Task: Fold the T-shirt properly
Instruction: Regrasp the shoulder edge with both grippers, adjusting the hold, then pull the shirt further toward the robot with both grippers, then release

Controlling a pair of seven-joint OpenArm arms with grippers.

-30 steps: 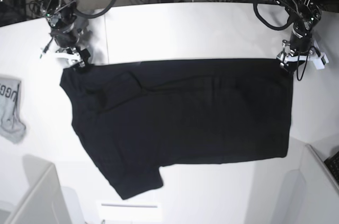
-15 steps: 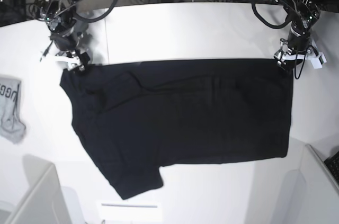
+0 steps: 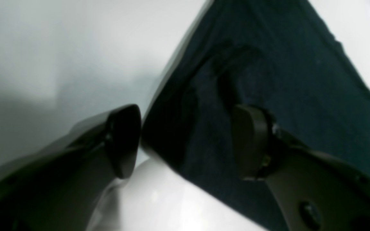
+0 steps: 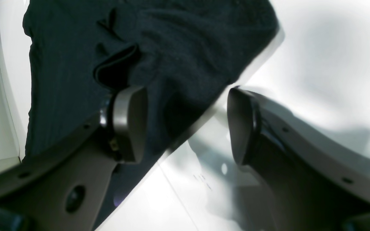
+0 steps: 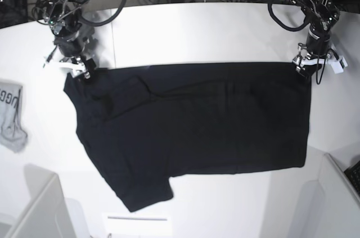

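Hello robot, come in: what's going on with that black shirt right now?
Both tools open: left tool, right tool, each straddling a far corner. T-shirt lies spread on the table, nothing gripped. Small grey garment off to the side.

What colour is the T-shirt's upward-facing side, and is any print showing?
Plain black T-shirt, no print visible; clearest in the base view.

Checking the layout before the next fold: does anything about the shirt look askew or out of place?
Yes. The T-shirt lies skewed: its far edge runs straight, but one sleeve juts toward the near edge while the other sleeve is folded back onto the body. A small grey garment lies apart near the table edge.
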